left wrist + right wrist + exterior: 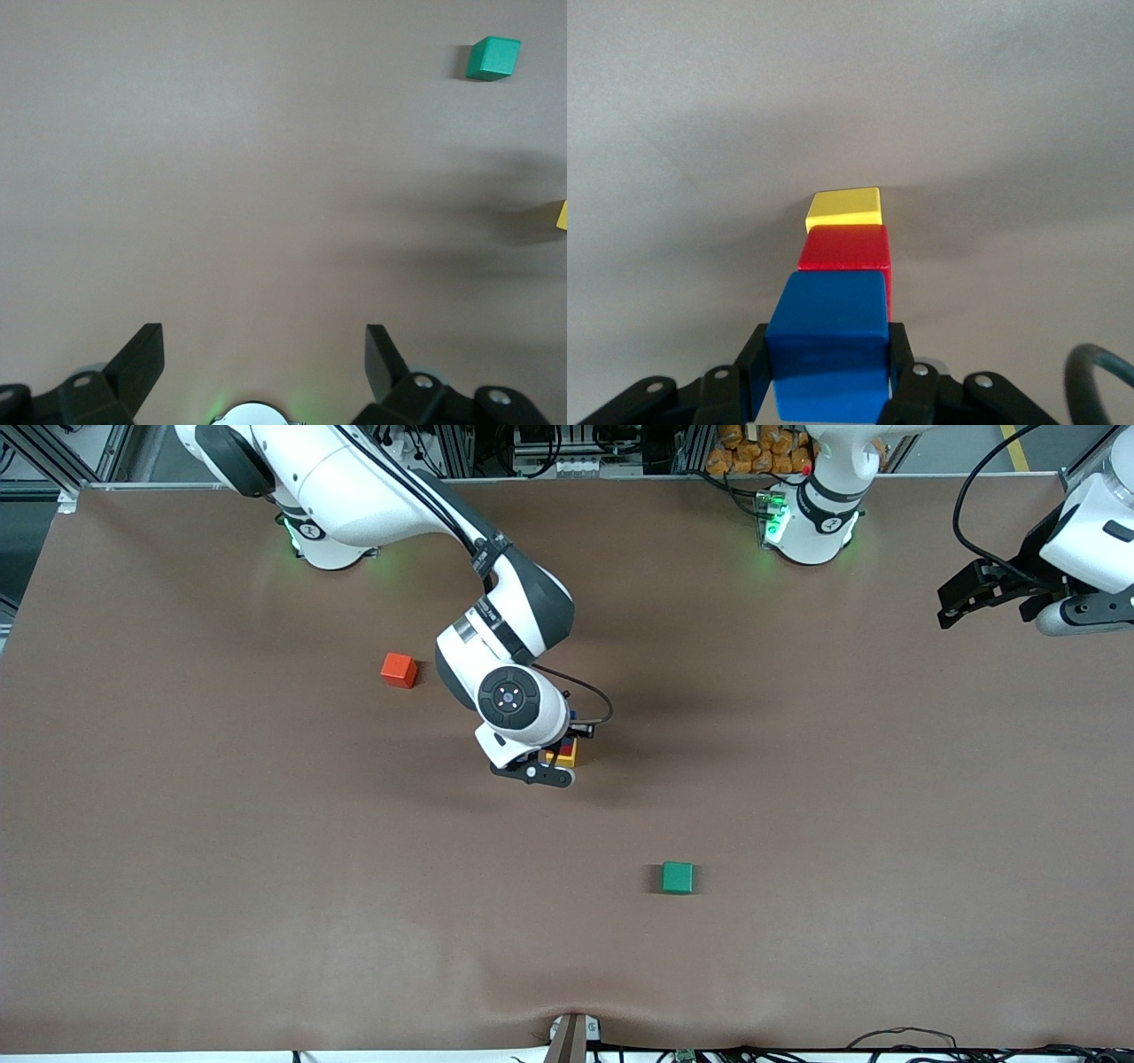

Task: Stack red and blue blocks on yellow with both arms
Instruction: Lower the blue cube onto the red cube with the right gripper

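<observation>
Right wrist view shows the right gripper point(826, 376) clamped on the small matte blue cube point(830, 332), directly over the crimson red cube point(846, 248) sitting on the bright-yellow cube point(845, 209) mid-table, while the left gripper point(264, 365) waits with fingers spread wide over the table's left-arm end.

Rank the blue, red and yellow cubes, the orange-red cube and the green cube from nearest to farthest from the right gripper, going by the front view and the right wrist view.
1. Blue cube, gripped by the right gripper.
2. Red cube, directly under the blue.
3. Yellow cube, at the bottom of the stack.
4. Orange-red cube and green cube, on the table: too close to call.
</observation>
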Controlling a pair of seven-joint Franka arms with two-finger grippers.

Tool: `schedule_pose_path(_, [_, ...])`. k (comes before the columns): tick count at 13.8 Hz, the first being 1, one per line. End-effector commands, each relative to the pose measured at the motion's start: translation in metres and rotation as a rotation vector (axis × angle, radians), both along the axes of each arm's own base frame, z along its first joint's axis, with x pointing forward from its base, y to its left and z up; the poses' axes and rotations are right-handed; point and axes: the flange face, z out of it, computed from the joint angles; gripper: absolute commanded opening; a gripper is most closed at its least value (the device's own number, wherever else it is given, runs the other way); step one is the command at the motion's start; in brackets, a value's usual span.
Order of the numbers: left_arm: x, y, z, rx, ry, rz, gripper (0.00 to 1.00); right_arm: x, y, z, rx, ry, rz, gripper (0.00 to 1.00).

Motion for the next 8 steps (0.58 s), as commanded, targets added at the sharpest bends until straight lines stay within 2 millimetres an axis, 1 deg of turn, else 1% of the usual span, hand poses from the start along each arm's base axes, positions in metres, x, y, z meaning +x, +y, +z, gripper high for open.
schedule_pose_path(1, [-0.0050, 0.0020, 0.0025, -0.013, 0.000, 0.016, 1.00, 0.0008, 0.0029, -0.0011, -0.009, -0.005, -0.018, 0.28])
schedule_pose_path(2, [-0.0045, 0.0021, 0.0017, -0.013, 0.002, 0.016, 1.00, 0.0009, 0.0032, -0.0005, -0.009, -0.008, -0.016, 0.69])
schedule_pose_path(3, [-0.0041, 0.0021, 0.0009, -0.014, 0.003, 0.016, 1.00, 0.0004, 0.0036, -0.0006, -0.013, -0.012, -0.010, 1.00])
schedule_pose_path(7, [-0.0021, 0.0022, -0.0010, -0.015, 0.003, 0.016, 1.00, 0.0011, 0.0020, 0.0034, -0.015, -0.015, -0.005, 1.00])
schedule_pose_path(8, [-0.0021, 0.0022, -0.0010, -0.015, 0.003, 0.016, 1.00, 0.0040, -0.0013, 0.0051, -0.014, -0.015, -0.010, 1.00])
